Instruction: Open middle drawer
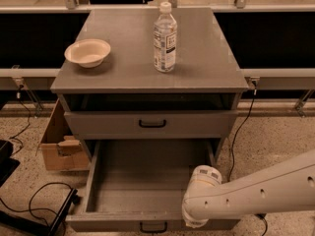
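1. Middle drawer — grey and flat-fronted, with a grey inside. We find it low in the view, drawn well out from the table's body, its floor and side walls open to sight.
2. Handle of that drawer: a small black bar, centred on the front, at the bottom edge of the view.
3. Gripper — at the right part of the drawer's front edge, on the end of a white arm that enters from the right. The arm's rounded end covers it, so we cannot tell whether it is wide or narrow.
4. Upper drawer: grey, shut, with a black bar handle at centre and a dark gap above it.
5. Table: its grey top carries an upright clear bottle with a white cap near the middle. A pale bowl sits to the left, well apart.
6. Room: a speckled floor, an open cardboard box beside the table's left side, and black cables on the floor at left.
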`<state>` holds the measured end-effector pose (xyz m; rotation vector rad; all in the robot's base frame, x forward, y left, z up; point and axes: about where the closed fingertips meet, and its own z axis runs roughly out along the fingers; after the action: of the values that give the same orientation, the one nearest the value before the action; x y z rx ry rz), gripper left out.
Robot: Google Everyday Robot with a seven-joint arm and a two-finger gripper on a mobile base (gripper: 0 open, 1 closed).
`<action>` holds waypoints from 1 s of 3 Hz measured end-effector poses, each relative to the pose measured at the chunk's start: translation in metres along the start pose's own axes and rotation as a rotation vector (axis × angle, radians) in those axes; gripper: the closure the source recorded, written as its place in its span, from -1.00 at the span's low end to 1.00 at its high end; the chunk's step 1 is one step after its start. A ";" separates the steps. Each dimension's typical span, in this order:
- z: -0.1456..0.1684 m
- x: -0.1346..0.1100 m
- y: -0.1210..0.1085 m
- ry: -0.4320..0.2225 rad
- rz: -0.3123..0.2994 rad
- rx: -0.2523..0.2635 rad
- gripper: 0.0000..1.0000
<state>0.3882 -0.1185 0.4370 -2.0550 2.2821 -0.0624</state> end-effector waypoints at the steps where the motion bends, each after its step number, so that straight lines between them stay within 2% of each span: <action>1: -0.005 0.005 0.013 0.015 0.016 0.008 1.00; 2: -0.004 0.005 0.014 0.015 0.016 0.008 1.00; 3: -0.010 0.009 0.026 0.026 0.028 0.019 1.00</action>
<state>0.3608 -0.1253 0.4443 -2.0253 2.3152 -0.1095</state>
